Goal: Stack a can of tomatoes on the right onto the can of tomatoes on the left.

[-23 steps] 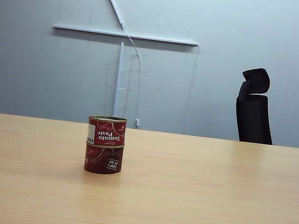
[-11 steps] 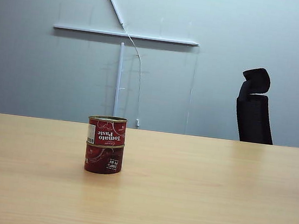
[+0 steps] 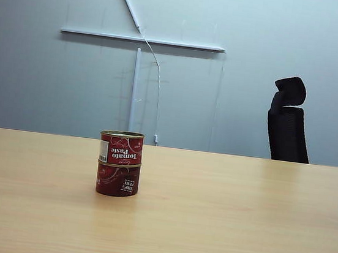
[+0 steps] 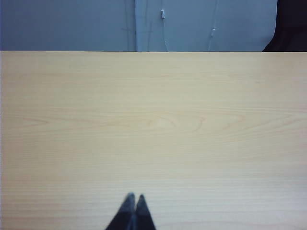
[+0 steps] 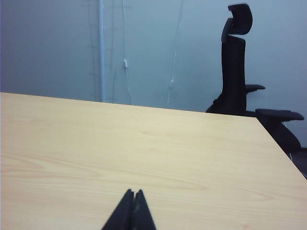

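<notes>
Tomato paste can (image 3: 120, 149) stands upright on the lower tomato can (image 3: 117, 179), rims aligned, the pair left of centre on the wooden surface (image 3: 237, 221). No arm appears in the exterior view. Left gripper (image 4: 134, 197) hangs over bare surface, fingers pressed together, holding nothing. Right gripper (image 5: 134, 192) likewise sits over bare surface toward the office chair (image 5: 235, 57) side, fingers pressed together and empty. Judgement: the stack is made and released; nothing appears left except confirming the stack stands steady.
</notes>
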You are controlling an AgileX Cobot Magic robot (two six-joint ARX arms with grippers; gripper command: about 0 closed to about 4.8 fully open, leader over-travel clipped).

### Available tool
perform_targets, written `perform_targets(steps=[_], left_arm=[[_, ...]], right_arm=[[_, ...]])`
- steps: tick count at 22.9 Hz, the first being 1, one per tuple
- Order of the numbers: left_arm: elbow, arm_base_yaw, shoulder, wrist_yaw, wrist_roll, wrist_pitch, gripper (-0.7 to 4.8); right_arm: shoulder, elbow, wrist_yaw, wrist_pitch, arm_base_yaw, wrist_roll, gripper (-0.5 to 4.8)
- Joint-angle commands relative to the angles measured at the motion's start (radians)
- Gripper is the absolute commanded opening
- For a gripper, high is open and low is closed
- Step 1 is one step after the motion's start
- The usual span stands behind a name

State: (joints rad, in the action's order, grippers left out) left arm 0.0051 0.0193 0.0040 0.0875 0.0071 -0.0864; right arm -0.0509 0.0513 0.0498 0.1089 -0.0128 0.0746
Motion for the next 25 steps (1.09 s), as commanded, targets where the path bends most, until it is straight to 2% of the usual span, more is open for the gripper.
perform_targets(steps=[1, 4, 12, 25], left_arm=[[0.004, 0.0, 0.002, 0.003, 0.0, 0.013, -0.04], [0.004, 0.0, 0.002, 0.003, 0.0, 0.013, -0.04], [0.004, 0.0, 0.002, 0.003, 0.0, 0.013, -0.04], [0.004, 0.0, 0.002, 0.003, 0.0, 0.013, -0.04]], right_arm=[[0.053, -0.051, -0.009, 0.089, 0.003, -0.043, -0.08], [0.052, -0.05, -0.034, 0.075, 0.006, -0.082, -0.09], [0.052, -0.05, -0.056, -0.01, 0.026, -0.082, -0.09], [0.052, -0.05, -0.055, -0.016, 0.025, -0.082, -0.08]])
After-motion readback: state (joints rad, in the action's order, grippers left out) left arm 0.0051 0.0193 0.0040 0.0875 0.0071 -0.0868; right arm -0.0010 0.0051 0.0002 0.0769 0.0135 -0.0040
